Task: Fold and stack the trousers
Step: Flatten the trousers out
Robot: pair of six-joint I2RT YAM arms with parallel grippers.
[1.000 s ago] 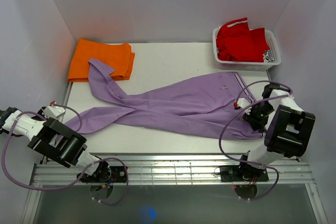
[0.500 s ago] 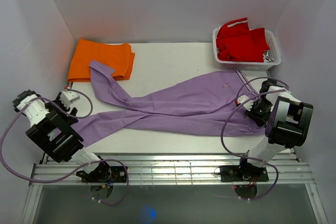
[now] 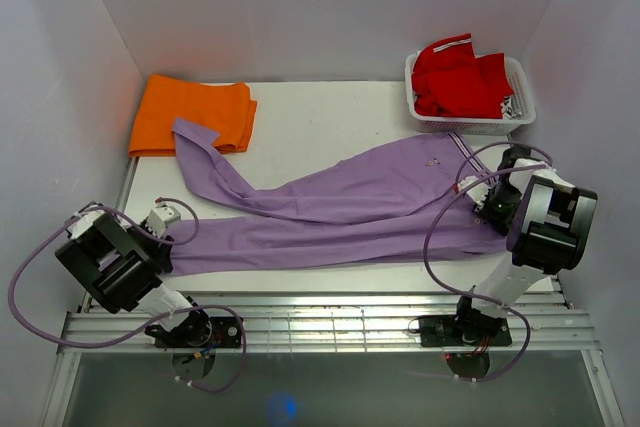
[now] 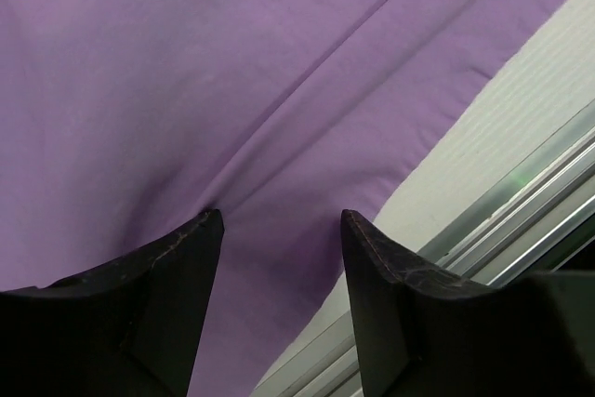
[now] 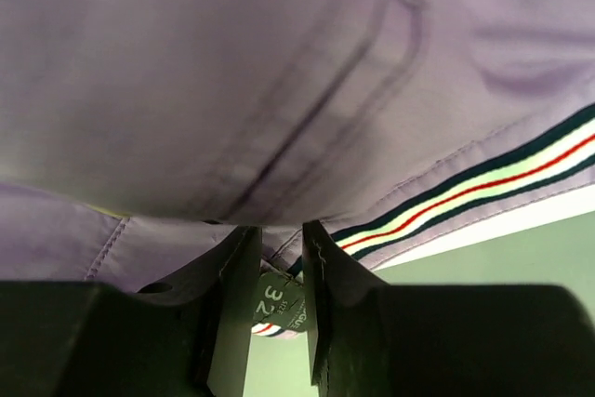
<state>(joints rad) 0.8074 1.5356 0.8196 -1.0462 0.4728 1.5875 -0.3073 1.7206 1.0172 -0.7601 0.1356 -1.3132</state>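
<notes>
Right side first: my right gripper (image 5: 279, 230) is pinched nearly closed on the trousers (image 3: 340, 212) at the waistband (image 5: 465, 194), with the size label (image 5: 272, 302) peeking out between the fingers. On the left, my left gripper (image 4: 279, 220) has its fingers spread, tips down on the lilac cloth with a small pucker between them and nothing clamped.

The trousers lie flat across the tabletop (image 3: 330, 112), long axis running side to side. The waistband is at the right, just in front of the basket (image 3: 520, 97). The legs point left. The near leg (image 3: 300, 242) runs along the front edge toward my left gripper. The far leg (image 3: 215, 162) splays away to the back left, its cuff resting on the orange garment (image 3: 190, 112).

Here's what worries me:
- **Thin catch:** if the left closes on that pucker, I may catch only the top layer and the leg peels away on the lift.
- **Front edge:** the near leg sits right at the edge, so a sideways tug could slide it onto the rails.
- **Orange garment:** pulling could drag it along under that cuff.
- **Skewed fold:** with the legs splayed apart, any fold now likely comes out skewed.
- **Right hold:** it looks thin, so a hard pull might slip it.
</notes>
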